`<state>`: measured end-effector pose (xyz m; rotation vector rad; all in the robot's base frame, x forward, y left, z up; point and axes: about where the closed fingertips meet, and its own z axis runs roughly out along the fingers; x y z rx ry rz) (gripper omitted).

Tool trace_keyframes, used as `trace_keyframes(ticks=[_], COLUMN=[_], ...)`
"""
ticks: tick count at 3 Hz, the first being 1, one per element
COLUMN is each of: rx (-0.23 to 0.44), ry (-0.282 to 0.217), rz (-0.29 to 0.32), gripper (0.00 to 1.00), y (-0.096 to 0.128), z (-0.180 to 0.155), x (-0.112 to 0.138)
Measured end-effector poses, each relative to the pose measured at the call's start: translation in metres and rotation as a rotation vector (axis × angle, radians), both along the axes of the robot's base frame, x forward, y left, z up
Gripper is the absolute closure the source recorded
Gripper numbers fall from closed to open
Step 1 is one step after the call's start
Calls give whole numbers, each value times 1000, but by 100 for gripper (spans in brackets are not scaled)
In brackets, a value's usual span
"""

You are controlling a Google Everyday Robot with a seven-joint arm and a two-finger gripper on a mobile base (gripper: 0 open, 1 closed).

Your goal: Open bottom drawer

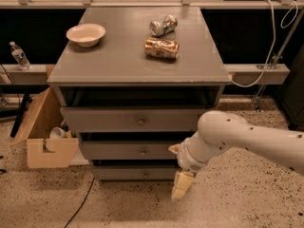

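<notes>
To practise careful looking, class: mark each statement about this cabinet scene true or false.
1. The bowl stands on the cabinet top. True.
2. Both cans stand upright. False: the gold can and the silver can lie on their sides.
3. The tool grips the bottom drawer by its knob. False: it hangs to the knob's right, apart from it.
4. A cardboard box sits left of the cabinet. True.
</notes>
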<state>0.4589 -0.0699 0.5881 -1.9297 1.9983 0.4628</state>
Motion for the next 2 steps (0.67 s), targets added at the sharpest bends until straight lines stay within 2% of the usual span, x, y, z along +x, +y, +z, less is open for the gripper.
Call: trace_keyframes(ticks=[1,2], rx=[-8,10], ry=[5,-9], rz=[-18,-61], gripper=[0,0], y=[-7,-8], z=[-64,-141], x=[9,23])
